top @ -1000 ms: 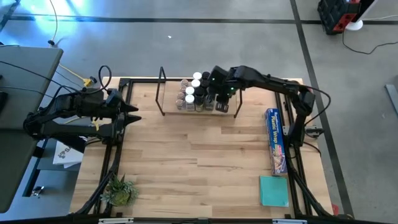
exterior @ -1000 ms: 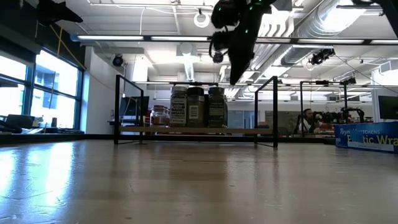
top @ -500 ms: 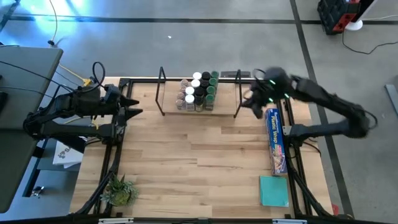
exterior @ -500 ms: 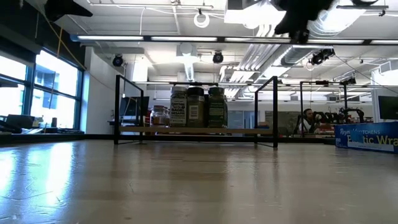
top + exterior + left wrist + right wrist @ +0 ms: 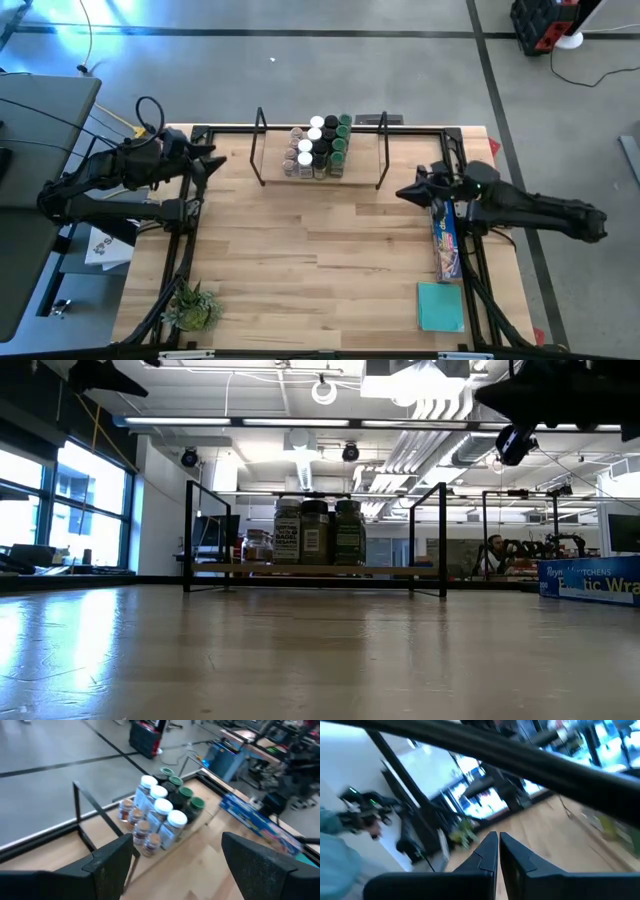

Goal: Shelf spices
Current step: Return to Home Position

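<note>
The spice jars [image 5: 318,146] stand packed in tight rows on the shelf [image 5: 261,150], which sits at the middle of the desk's [image 5: 300,250] back edge. Green tops line the side nearer the right arm, white and black tops fill the middle, and clear tops take the other side. Grouping by lid likely keeps the rows even and leaves board free at both ends. No jar shows loose on the desk, so the shelving looks finished and only parking the arms remains.

The right gripper [image 5: 405,192] hangs near the desk's right edge, just beside the blue wrap box [image 5: 445,230], its fingers pressed together on nothing. It is close to the shelf's wire upright, but it should have room to fold away without brushing the jars. The left gripper [image 5: 207,160] waits near the back left corner, fingers spread wide and empty, pointing toward the shelf. The broad middle of the desk lies open; only the box and the upright beside the right arm want care.
</note>
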### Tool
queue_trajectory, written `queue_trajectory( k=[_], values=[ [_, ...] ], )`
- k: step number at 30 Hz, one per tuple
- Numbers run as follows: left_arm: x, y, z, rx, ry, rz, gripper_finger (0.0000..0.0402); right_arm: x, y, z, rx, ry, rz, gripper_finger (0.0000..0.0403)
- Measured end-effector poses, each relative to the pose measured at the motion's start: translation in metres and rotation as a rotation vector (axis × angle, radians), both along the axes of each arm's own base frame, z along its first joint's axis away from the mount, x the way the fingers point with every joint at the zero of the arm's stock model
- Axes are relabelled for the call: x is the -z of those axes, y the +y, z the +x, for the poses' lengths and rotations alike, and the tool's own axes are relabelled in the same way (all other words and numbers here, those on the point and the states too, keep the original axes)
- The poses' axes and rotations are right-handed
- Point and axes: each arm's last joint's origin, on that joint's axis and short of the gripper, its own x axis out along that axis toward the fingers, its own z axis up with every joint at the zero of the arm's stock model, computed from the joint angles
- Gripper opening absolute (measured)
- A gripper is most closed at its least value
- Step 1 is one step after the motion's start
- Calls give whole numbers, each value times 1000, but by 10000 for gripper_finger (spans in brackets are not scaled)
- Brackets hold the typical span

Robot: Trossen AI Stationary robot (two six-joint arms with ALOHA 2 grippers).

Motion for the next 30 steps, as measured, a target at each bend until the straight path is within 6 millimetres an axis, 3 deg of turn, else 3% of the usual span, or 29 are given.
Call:
queue_trajectory(
  k=[8,13,25,30],
  values=[
    [-1,1,0,-38,-23,-15,298,29,21,-4,11,-142,11,1],
    [-1,1,0,-37,-42,-32,298,29,26,-14,1,-186,12,0],
    [-2,-1,1,5,-51,-51,298,43,26,-37,-5,-96,-115,0],
    [-3,-3,-7,36,-107,-96,298,55,27,-34,-18,-29,-79,0]
  ],
)
